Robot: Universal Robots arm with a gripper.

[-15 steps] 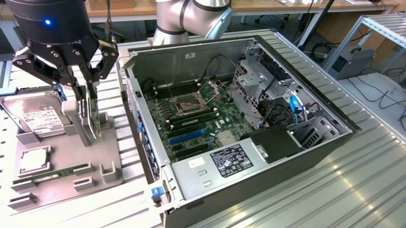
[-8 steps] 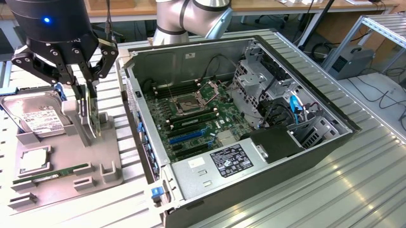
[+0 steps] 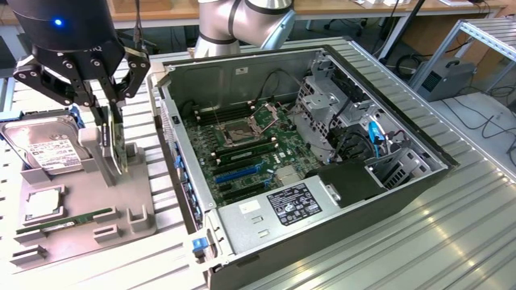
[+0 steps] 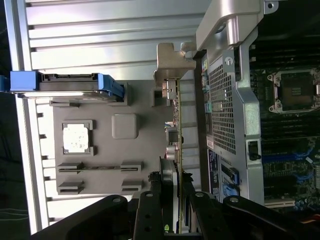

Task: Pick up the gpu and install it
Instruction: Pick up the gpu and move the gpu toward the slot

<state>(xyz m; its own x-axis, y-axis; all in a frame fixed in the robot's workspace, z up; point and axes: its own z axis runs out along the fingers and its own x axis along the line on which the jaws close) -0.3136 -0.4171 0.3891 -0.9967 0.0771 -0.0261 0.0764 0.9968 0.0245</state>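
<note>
The gpu (image 3: 115, 148) hangs on edge above the grey holder tray (image 3: 141, 181), at the exterior view's left of the open computer case (image 3: 387, 199). My black gripper (image 3: 109, 115) holds the card's upper edge, one finger on each face, shut on it. In the wrist view the gpu (image 4: 176, 132) shows edge-on, with its silvery bracket (image 4: 170, 62) at the far end. There, the gripper (image 4: 172, 192) clamps the card's thicker cooler part between its fingers (image 4: 150, 205). The card's lower edge is up clear of the holder.
The case lies open with its motherboard (image 3: 241, 145) and blue expansion slots (image 3: 238, 172) facing up. On the holder tray lie a hard drive (image 3: 45, 145), a processor chip (image 3: 45, 205) and a green memory stick (image 3: 64, 222). The case wall (image 4: 225, 90) stands close beside the card.
</note>
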